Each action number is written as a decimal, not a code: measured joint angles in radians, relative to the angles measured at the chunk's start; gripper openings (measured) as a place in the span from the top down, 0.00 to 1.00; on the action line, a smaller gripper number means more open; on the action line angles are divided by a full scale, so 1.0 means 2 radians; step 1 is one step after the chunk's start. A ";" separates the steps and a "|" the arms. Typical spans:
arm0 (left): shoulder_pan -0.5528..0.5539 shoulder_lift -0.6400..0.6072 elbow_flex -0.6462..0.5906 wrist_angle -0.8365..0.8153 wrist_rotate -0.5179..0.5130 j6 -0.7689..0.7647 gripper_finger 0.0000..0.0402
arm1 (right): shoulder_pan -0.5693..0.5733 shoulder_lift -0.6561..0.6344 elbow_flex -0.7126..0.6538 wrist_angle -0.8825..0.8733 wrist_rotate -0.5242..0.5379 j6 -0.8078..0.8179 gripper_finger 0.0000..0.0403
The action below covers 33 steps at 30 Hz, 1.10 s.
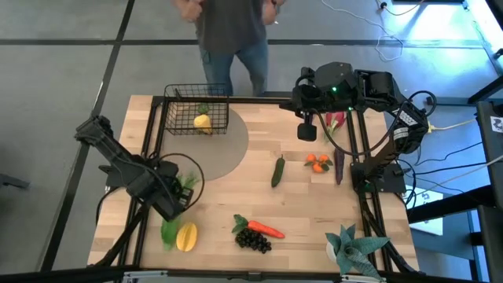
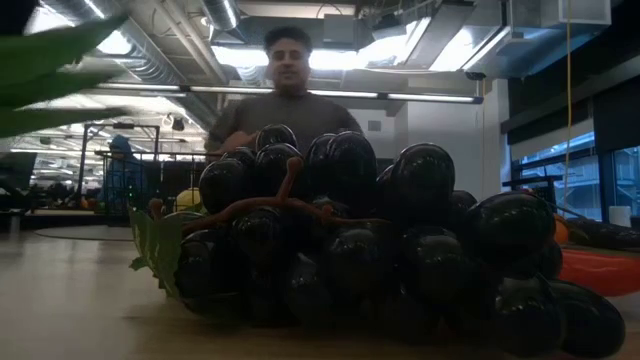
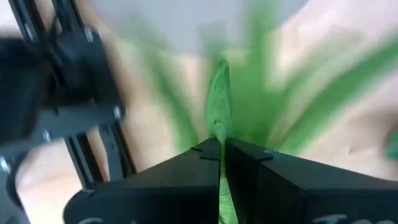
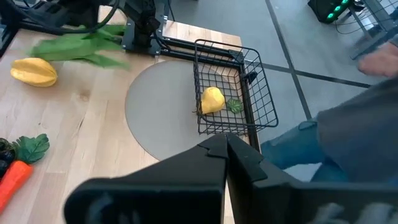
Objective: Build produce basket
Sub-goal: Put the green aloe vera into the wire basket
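Note:
My left gripper is over the table's near left, shut on the long green leek. The leek stretches from its leaves to its pale end beside a yellow star-shaped fruit. The black wire basket stands on a grey round mat at the far left, with a yellow fruit lying in it. Cucumber, tangerines, eggplant, dragon fruit, carrot and grapes lie on the table. My right gripper hangs shut, high over the far right. My left gripper pinches a green leaf at the leek's leafy end between its two fingers, coming from above and pointing steeply down. More leaves fan out beyond the fingertips. The leek slants away below the gripper; whether its pale end still touches the table I cannot tell.
A blue-green spiky plant stands at the near right corner. A person stands beyond the table's far edge, behind the basket. Black frame rails run along the table's left and right sides. The grapes fill the low view.

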 joint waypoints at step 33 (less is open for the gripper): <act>0.374 -0.001 0.277 0.005 -0.442 0.632 1.00 | 0.000 0.000 0.000 0.000 0.000 0.000 1.00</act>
